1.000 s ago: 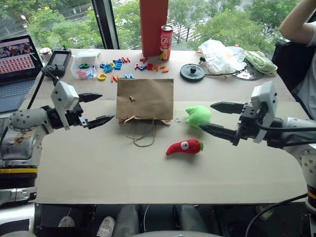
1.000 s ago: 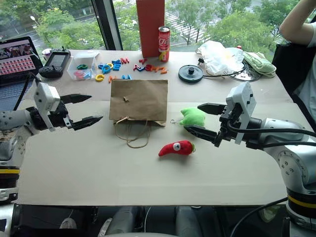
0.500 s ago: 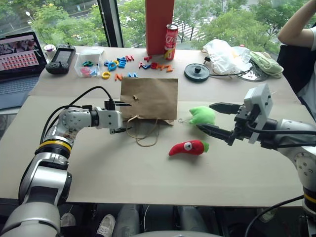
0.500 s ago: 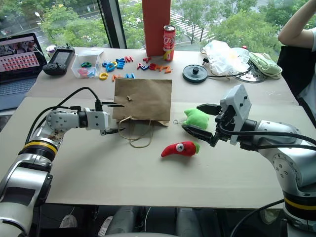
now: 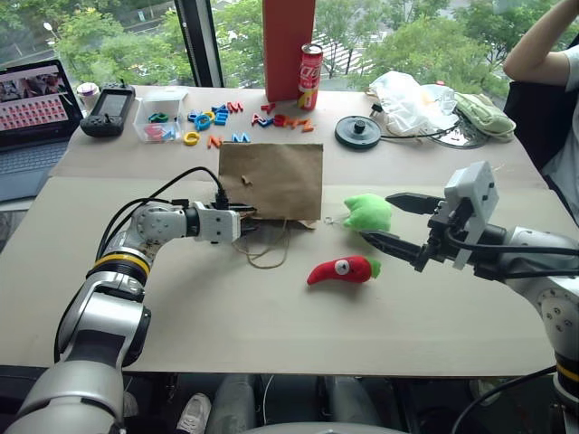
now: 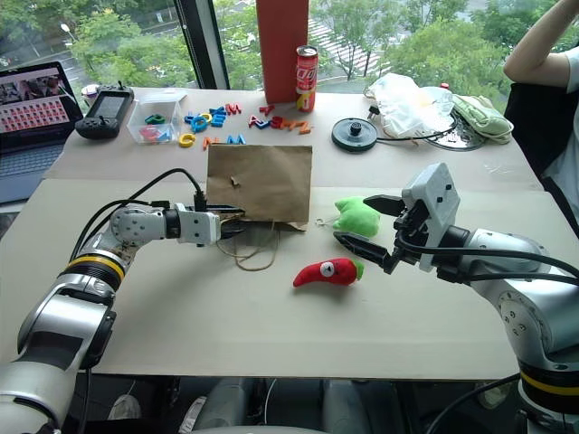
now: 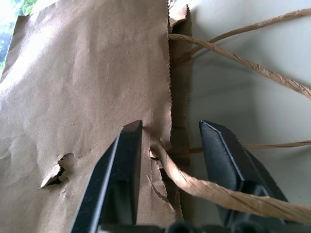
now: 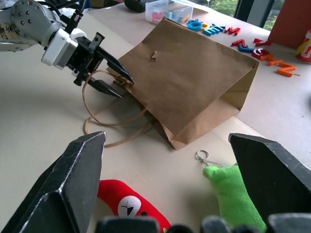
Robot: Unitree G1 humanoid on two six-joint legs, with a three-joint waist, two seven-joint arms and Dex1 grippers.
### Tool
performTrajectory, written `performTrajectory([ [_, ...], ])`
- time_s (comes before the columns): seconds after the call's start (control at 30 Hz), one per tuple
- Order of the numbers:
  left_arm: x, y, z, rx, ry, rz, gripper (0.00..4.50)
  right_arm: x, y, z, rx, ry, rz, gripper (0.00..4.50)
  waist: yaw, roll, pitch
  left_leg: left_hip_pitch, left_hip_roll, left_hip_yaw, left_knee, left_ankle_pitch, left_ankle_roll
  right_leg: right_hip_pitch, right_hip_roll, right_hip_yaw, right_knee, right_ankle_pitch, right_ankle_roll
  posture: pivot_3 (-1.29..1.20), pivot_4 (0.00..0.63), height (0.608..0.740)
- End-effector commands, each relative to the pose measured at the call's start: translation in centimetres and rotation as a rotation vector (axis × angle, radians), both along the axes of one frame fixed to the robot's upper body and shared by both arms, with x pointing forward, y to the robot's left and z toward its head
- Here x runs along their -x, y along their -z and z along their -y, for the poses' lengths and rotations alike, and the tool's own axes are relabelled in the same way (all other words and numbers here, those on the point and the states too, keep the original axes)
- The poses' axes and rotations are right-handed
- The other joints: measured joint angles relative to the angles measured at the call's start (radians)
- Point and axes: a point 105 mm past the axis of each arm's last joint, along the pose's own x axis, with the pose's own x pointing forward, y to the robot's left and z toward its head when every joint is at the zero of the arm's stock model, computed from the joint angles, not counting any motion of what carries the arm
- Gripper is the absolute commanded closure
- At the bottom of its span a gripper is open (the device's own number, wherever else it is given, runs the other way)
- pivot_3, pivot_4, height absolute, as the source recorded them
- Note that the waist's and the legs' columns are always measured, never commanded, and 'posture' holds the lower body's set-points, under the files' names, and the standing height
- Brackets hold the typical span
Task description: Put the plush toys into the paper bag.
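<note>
Since a second ago the left gripper point(image 5: 246, 220) has swung in from the table's left side to the near left corner of the paper bag point(image 5: 271, 180); its black fingers, then spread wide in the air, now stand narrowed astride the bag's torn open edge, one over the upper paper layer, the other beside the folded edge, with a twisted-cord handle point(image 7: 204, 187) running between them. Whether they pinch the paper cannot be told. The right gripper point(image 5: 398, 221) has kept its place.

- Paper bag: brown kraft, lying flat, mouth toward the robot, tan cord handles point(image 5: 267, 249) looped on the table in front of it; small tear in the upper face.
- Lime-green plush toy point(image 5: 366, 212): just right of the bag's near right corner, a small metal keyring point(image 8: 202, 156) on the side facing the bag.
- Red chili plush toy point(image 5: 342, 269): white muzzle, green stem; nearer the robot than the green one, apart from the bag.
- Right gripper: fingers wide apart, empty, hovering just right of the green toy.
- Red drinks can point(image 5: 309, 65): white script, not legible, beside a tall red box point(image 5: 288, 45).
- Plastic letters point(image 5: 217, 117): scattered at the far side; an "M" and an "N" can be made out.
- Laptop point(image 5: 32, 108): far left, screen lit.
</note>
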Motion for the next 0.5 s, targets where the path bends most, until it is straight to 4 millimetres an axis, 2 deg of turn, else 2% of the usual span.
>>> performTrajectory([
  [0.03,-0.3,-1.8,0.3,-0.001,0.026,0.056,4.21,0.4,-1.1,-0.2,-0.010,-0.007,0.054,0.00,0.000,0.000,0.000,0.000,0.000,0.000,0.000,0.000,0.000,0.000,0.000,0.000,0.000,0.000,0.000,0.00,0.150,0.739],
  [0.07,-0.3,-1.7,0.3,-0.003,0.026,0.055,4.38,0.4,-1.1,-0.2,-0.011,-0.006,0.054,0.00,0.000,0.000,0.000,0.000,0.000,0.000,0.000,0.000,0.000,0.000,0.000,0.000,0.000,0.000,0.000,0.00,0.150,0.739],
  [0.27,-0.4,-2.2,0.6,0.025,0.031,0.053,4.38,0.1,-1.1,-0.1,-0.010,0.002,0.059,0.00,0.000,0.000,0.000,0.000,0.000,0.000,0.000,0.000,0.000,0.000,0.000,0.000,0.000,0.000,0.000,0.00,0.150,0.739],
  [0.37,0.0,-3.1,0.9,0.082,0.058,0.036,4.38,0.1,-1.0,-0.1,-0.009,0.004,0.058,0.00,0.000,0.000,0.000,0.000,0.000,0.000,0.000,0.000,0.000,0.000,0.000,0.000,0.000,0.000,0.000,0.00,0.150,0.739],
  [0.5,1.4,-4.6,0.5,0.171,0.089,-0.086,4.38,0.3,-0.7,-0.5,-0.008,-0.015,0.045,0.00,-0.002,0.000,0.000,-0.001,0.000,0.000,0.001,0.000,0.000,0.000,0.001,0.001,0.000,0.000,0.000,0.00,0.150,0.739],
])
